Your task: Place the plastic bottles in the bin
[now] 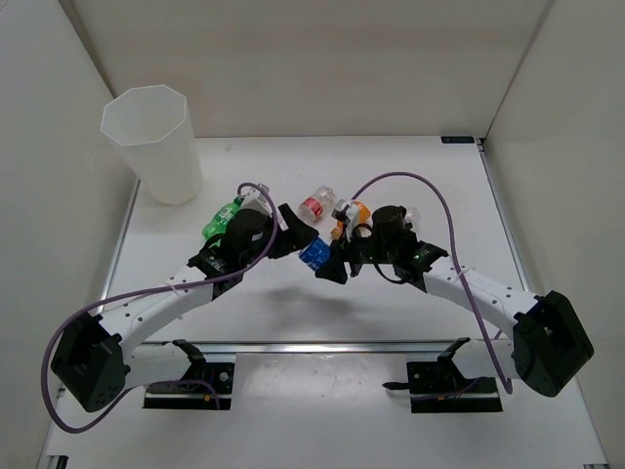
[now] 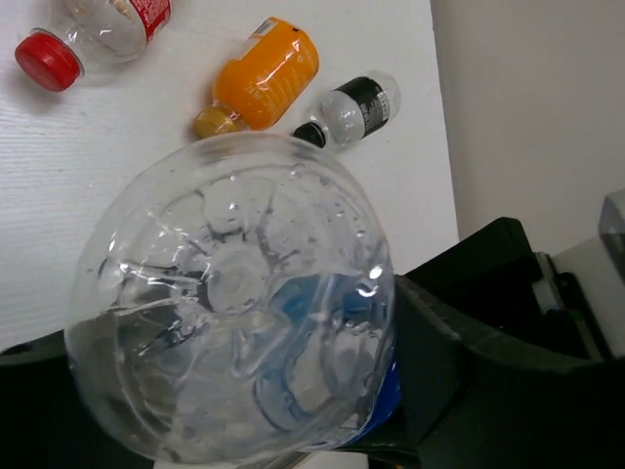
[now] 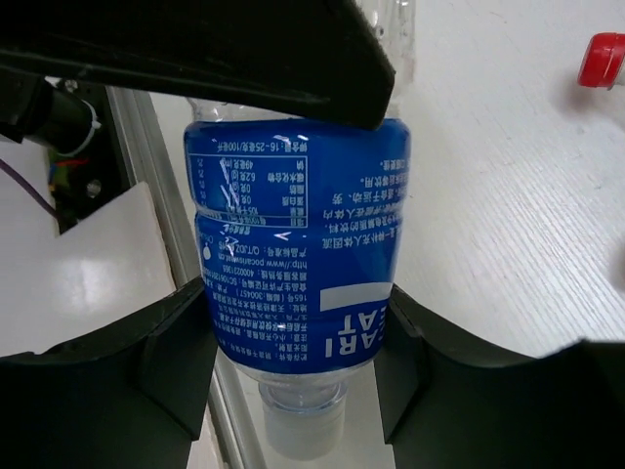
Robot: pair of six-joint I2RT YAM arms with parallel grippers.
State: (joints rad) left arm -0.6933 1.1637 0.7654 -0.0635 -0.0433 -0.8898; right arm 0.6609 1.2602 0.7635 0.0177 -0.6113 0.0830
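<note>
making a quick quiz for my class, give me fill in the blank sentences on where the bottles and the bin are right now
1. The right gripper is shut on a clear bottle whose label is ___.
2. In the left wrist view, the middle bottle, between the red-capped bottle and the black-labelled bottle, is coloured ___.
3. The bin stands on the table at its far ___ corner.

Missing words: blue; orange; left

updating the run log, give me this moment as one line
right gripper: shut on blue-labelled bottle | left gripper: around its base, grip unclear | bin: back left
</note>
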